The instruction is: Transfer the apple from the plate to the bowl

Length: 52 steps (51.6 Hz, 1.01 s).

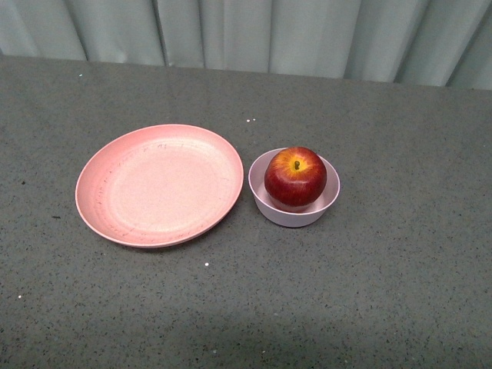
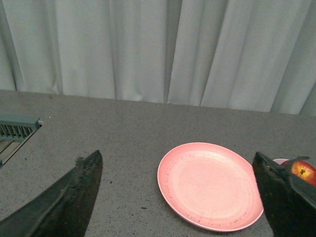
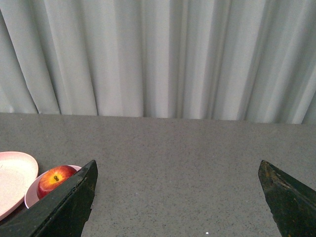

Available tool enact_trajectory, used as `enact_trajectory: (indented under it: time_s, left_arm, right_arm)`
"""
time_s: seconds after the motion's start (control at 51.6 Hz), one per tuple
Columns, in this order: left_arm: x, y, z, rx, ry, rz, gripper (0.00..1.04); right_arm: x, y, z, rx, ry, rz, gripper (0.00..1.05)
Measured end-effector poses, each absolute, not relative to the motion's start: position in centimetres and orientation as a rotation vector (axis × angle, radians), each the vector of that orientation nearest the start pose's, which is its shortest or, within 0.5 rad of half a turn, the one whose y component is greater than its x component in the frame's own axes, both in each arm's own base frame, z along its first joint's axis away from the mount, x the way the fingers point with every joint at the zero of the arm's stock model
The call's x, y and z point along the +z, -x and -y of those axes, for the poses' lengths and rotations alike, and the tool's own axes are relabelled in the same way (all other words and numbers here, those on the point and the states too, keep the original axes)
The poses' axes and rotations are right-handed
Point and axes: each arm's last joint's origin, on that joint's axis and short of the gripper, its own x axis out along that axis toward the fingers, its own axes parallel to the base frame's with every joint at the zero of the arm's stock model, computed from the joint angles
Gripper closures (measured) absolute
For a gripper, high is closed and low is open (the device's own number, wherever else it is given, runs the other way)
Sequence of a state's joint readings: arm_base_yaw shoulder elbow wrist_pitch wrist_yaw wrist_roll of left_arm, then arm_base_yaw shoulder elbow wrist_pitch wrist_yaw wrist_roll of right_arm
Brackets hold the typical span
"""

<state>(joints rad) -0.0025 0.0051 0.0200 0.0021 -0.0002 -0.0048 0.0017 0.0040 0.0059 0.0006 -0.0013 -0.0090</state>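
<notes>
The dark-red apple (image 1: pixel 295 177) with its yellow-orange stem patch sits inside the small pale pink bowl (image 1: pixel 267 206), stem up. Just left of the bowl lies the wide salmon-pink plate (image 1: pixel 157 184), with nothing on it. Neither arm shows in the front view. My left gripper (image 2: pixel 177 163) is open, its dark fingers framing the plate (image 2: pixel 210 185); the apple (image 2: pixel 304 171) peeks past one finger. My right gripper (image 3: pixel 177 170) is open over bare table, with the apple (image 3: pixel 54 179) in the bowl (image 3: pixel 31 196) beside one finger.
A grey speckled tabletop (image 1: pixel 384 292) carries everything, backed by a pale pleated curtain (image 1: pixel 269 34). A grey-green slotted fixture (image 2: pixel 15 129) sits at the table's edge in the left wrist view.
</notes>
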Motion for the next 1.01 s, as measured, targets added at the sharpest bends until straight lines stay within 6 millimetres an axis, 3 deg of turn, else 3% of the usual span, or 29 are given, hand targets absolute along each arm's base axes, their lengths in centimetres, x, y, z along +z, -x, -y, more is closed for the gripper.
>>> enact_trajectory:
  time_s: [0.077, 1.007]
  left_arm:
    - [17.01, -9.68, 0.02, -0.003, 0.004, 0.017, 0.05]
    - [17.01, -9.68, 0.02, -0.003, 0.004, 0.017, 0.07]
  right_arm:
    - [16.53, -9.76, -0.02, 0.003, 0.009, 0.002, 0.09]
    - [16.53, -9.76, -0.02, 0.003, 0.009, 0.002, 0.09]
